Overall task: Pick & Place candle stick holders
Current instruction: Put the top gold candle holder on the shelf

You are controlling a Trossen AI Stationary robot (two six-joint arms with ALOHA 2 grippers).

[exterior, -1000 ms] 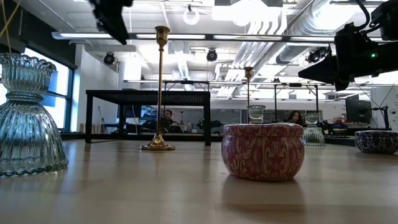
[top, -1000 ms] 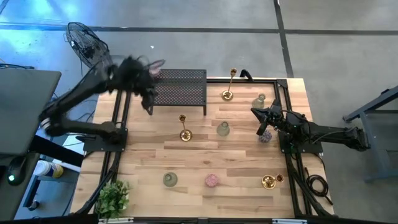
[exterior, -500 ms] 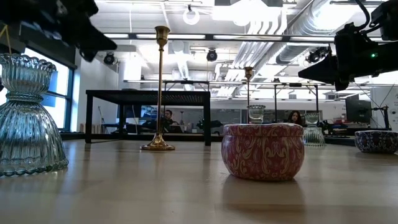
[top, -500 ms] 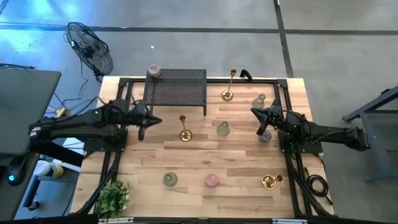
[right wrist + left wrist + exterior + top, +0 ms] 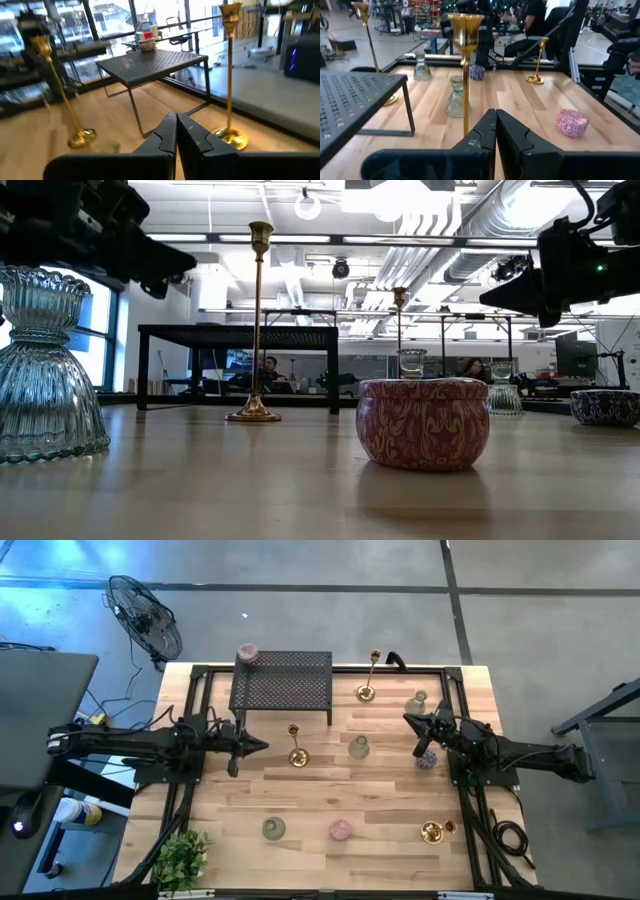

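Observation:
My left gripper [image 5: 260, 746] is shut and empty, just left of a tall gold candlestick [image 5: 297, 746] that stands on its round base mid-table; the candlestick rises straight ahead of the shut fingers in the left wrist view [image 5: 465, 65]. My right gripper [image 5: 408, 721] is shut and empty at the right, above a purple bowl-shaped holder [image 5: 428, 758]. A pink holder [image 5: 247, 653] sits on the far left corner of the black mesh rack [image 5: 283, 685]. A second tall gold candlestick [image 5: 368, 680], pale-green glass holders [image 5: 358, 747] [image 5: 417, 702] [image 5: 273, 829], a pink tin [image 5: 341, 830] and a third tall gold candlestick [image 5: 432, 832] stand on the table.
The black mesh rack stands at the far middle, close beside my left gripper's far side [image 5: 350, 100]. A leafy plant [image 5: 182, 858] stands at the near left corner. Black frame rails [image 5: 190, 780] run along both table sides. Bare wood lies mid-table toward the near edge.
My left arm has come down from high over the rack's far left corner toward the table's near side, then reached toward the table's right, and its gripper now sits well above the table beside the middle tall gold candlestick. The pink holder stays on the rack.

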